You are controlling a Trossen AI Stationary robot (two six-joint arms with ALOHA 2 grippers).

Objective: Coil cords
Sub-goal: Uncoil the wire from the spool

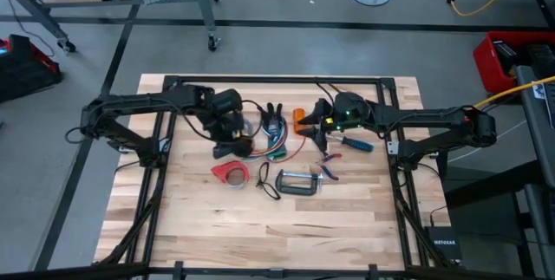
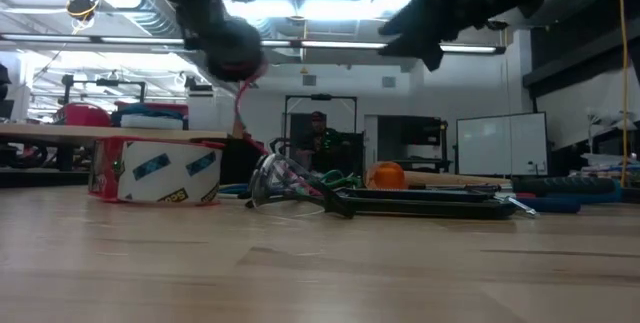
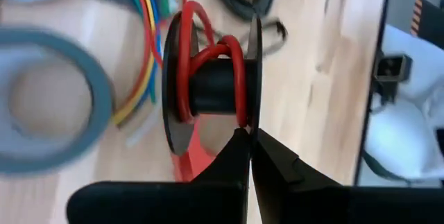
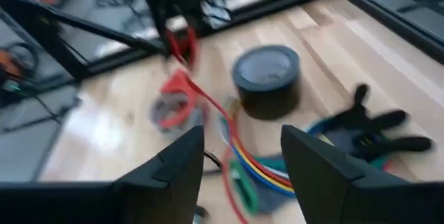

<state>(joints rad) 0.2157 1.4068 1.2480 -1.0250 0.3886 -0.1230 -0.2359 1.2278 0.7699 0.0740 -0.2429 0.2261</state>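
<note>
The left gripper (image 3: 248, 148) is pinching a black spool (image 3: 211, 85) wound with red cord. The right gripper (image 4: 241, 156) is hovering with fingers apart above the cords (image 1: 276, 138), which are lying mid-table beside the grey tape (image 4: 266, 78). The word NETGEAR is readable on a black box.

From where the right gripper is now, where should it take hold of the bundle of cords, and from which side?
Best guess: the straight middle run of the cords, where red, yellow, blue and green strands lie flat and parallel on the table. Come from above, right gripper jaws across the strands. Avoid the black glove fingers: they splay out.
</note>
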